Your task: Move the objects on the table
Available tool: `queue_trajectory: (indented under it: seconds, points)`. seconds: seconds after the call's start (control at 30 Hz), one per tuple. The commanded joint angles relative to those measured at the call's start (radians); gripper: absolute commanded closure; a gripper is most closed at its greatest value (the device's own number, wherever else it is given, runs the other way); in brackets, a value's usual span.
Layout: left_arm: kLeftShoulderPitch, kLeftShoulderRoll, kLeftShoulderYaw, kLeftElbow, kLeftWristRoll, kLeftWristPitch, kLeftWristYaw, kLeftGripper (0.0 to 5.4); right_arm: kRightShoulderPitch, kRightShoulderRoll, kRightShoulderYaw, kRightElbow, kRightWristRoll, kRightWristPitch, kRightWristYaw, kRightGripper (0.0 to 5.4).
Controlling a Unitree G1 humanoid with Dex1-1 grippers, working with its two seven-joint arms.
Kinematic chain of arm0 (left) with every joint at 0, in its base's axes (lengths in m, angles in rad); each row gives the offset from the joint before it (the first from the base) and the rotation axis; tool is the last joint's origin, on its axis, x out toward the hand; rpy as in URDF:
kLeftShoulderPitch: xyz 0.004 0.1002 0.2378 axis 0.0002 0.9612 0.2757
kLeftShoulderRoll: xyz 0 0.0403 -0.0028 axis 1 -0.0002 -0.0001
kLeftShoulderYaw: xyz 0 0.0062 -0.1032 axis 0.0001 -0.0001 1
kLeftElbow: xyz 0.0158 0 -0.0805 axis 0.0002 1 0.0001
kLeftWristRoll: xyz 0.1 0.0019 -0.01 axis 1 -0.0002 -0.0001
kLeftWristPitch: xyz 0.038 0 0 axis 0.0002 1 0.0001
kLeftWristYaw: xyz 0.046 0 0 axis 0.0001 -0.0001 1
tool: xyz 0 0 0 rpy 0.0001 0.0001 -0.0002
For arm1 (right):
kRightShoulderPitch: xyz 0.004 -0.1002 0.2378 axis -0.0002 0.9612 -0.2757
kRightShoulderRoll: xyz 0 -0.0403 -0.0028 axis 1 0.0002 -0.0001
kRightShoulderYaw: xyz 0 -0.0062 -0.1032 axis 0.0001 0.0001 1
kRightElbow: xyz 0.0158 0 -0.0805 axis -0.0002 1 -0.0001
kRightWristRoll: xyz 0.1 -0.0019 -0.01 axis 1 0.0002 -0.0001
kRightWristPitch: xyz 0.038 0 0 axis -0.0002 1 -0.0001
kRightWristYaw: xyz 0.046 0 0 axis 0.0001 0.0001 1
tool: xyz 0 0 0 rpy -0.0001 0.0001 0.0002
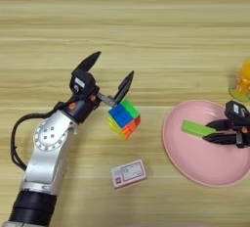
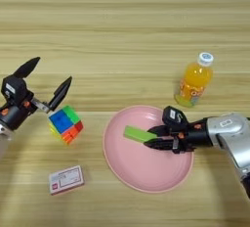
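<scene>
I see a pink plate (image 2: 146, 179) on the table (image 2: 122, 25), at about 4 o'clock from the middle. A small red and white card (image 2: 66, 179) lies at 7 o'clock, near the front edge. The orange-juice bottle (image 2: 195, 80) stands just past the plate, at 1 o'clock from it.

The green block (image 2: 138, 134) lies on the plate. My right gripper (image 2: 152, 138) reaches over the plate from 3 o'clock, and its two fingers are nearly together at the block's right end. I cannot tell if they pinch it.

My left gripper (image 1: 111, 72) has its fingers wide apart. The Rubik's cube (image 1: 124, 119) sits tilted on the table, just below the right finger, at 5 o'clock from it.
</scene>
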Motion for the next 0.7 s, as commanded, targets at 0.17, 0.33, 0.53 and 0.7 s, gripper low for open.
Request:
queue_trajectory:
  seconds: [0.17,0.33,0.53,0.7]
  points:
    - [0.001,0.002,0.001,-0.002,0.008,0.0,0.0,0.0,-0.001,-0.009,-0.051,-0.066,0.029,0.018,-0.013,3.98]
    - [0.002,-0.003,0.007,0.007,0.01,0.003,0.014,0.0,-0.01,-0.011,-0.104,-0.147,0.065,0.031,-0.033,3.98]
    - [-0.027,-0.018,0.034,0.05,0.03,0.017,0.077,0.0,-0.022,-0.003,-0.16,-0.254,0.12,0.046,-0.064,3.98]
    - [-0.056,-0.024,0.047,0.107,0.088,-0.004,0.144,0.0,-0.033,-0.001,-0.198,-0.327,0.175,0.059,-0.084,3.98]
